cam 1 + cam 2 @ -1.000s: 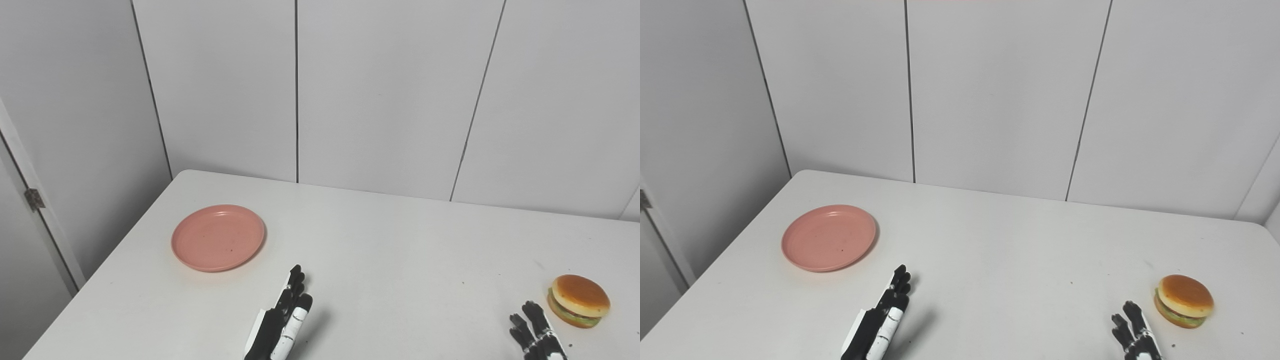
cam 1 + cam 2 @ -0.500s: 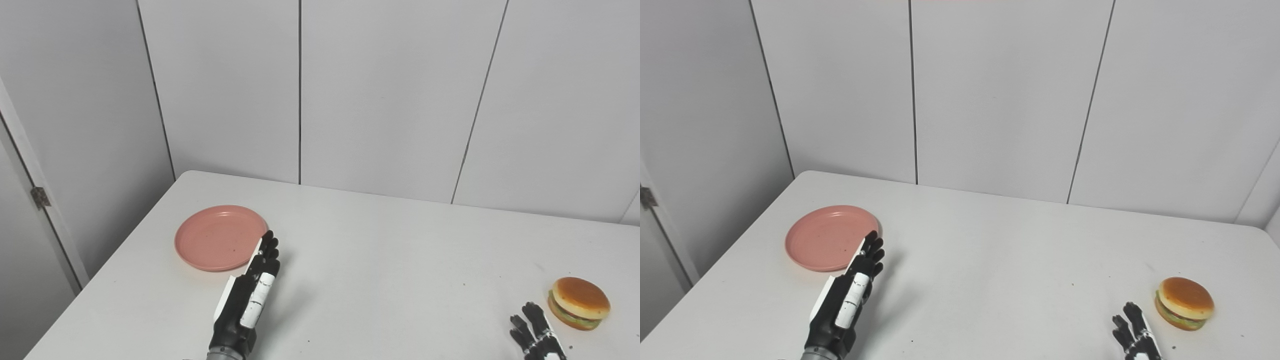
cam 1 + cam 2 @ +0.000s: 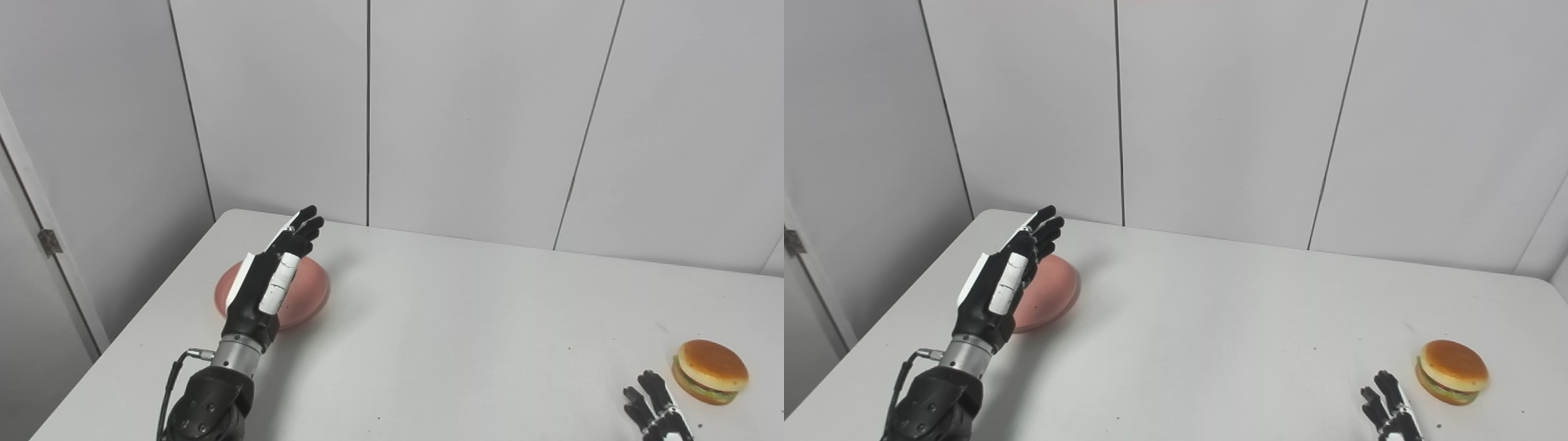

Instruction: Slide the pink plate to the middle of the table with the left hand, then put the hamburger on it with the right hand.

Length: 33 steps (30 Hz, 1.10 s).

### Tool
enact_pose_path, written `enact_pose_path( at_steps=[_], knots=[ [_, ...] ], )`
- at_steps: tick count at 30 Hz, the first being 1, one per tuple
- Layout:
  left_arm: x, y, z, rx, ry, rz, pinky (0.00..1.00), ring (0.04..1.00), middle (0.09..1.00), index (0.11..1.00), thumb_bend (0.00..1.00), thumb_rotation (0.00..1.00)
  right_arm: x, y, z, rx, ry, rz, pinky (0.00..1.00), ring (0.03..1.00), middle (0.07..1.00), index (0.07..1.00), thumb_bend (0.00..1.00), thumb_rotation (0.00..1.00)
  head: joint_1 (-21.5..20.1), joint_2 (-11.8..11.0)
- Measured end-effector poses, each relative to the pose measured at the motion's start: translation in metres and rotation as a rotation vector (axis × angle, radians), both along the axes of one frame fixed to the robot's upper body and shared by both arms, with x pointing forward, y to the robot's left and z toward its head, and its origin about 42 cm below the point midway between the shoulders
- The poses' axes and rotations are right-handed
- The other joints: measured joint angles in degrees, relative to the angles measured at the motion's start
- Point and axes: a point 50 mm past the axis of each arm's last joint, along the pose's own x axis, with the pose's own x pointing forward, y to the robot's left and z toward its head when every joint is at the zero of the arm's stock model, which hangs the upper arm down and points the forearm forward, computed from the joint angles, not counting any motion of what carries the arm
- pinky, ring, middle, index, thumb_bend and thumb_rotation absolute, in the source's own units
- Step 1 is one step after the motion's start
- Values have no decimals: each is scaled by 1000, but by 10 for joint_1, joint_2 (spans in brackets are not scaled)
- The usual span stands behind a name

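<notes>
White table (image 3: 465,318) – pink plate (image 3: 306,294) left, hamburger (image 3: 709,370) right.

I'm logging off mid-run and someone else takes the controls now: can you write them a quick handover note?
Left hand: open, fingers straight, raised over the round pink plastic plate; contact cannot be told.
Right hand: open, empty, at the near edge beside the toy hamburger with a tan bun, not touching.
Plate sits at the far left of the white table; hamburger at the near right.
Done: nothing.
Left: slide the plate to the middle, then put the hamburger on it.
</notes>
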Motion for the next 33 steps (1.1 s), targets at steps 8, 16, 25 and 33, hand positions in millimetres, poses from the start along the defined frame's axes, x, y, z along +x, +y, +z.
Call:
enact_pose_path(
  at_steps=[8,16,25,33],
  knots=[
    [25,36,14,-14,-41,99,917,884,878,845,953,885,0,0,0,0,0,0,926,909,952,936,770,947,-1,0],
    [46,72,3,-6,-58,179,866,822,834,814,937,872,0,0,0,-1,-1,2,936,904,952,937,760,938,-2,0],
    [58,110,-54,-64,-1,270,865,850,839,808,949,834,0,0,-1,-1,0,2,927,897,948,943,757,935,-3,3],
    [60,133,-94,-89,86,324,919,903,892,866,922,838,0,0,-1,-1,1,2,928,898,939,942,763,930,-3,4]
  ],
)
